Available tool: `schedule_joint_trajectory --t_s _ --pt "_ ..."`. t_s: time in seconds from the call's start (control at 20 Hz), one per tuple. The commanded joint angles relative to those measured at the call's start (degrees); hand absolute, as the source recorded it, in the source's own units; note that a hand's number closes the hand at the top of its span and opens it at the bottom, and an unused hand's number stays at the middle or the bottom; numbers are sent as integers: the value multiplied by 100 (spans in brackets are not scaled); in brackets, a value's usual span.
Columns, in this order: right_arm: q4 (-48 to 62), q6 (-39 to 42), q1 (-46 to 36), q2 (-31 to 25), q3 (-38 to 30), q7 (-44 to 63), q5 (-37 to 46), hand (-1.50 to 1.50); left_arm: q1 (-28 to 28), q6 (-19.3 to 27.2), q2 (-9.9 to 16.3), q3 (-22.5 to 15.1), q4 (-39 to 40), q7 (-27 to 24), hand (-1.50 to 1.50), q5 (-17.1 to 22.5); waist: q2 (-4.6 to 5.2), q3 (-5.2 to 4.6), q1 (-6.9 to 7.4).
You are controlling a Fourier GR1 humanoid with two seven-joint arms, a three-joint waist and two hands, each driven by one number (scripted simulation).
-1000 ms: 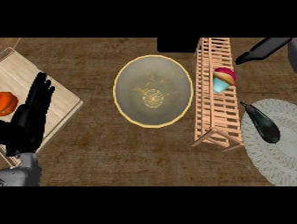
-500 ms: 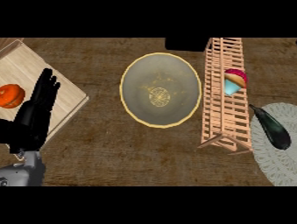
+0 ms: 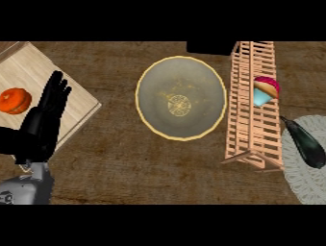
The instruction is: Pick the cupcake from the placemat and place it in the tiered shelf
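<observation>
Left hand (image 3: 37, 126) open beside cutting board (image 3: 66, 91)

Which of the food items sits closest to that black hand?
The orange on the wooden board, just beside the left hand; the cupcake sits far across, at the shelf.

Kitchen counter (image 3: 123, 178) (seemingly); bowl (image 3: 181, 98)

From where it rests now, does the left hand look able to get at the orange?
Probably yes: the left hand is open, just right of the orange on the wooden board, with nothing between them.
</observation>
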Motion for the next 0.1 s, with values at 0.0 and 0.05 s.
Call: schedule_joint_trajectory --t_s 0.0,0.05 --pt "-18 851 160 -171 6 -631 18 -150 -57 49 -51 -103 -66 123 0 -76 10 14 36" --pt "35 890 74 -222 -99 -519 -98 -150 15 16 -65 -129 19 -49 0 -95 35 9 66"
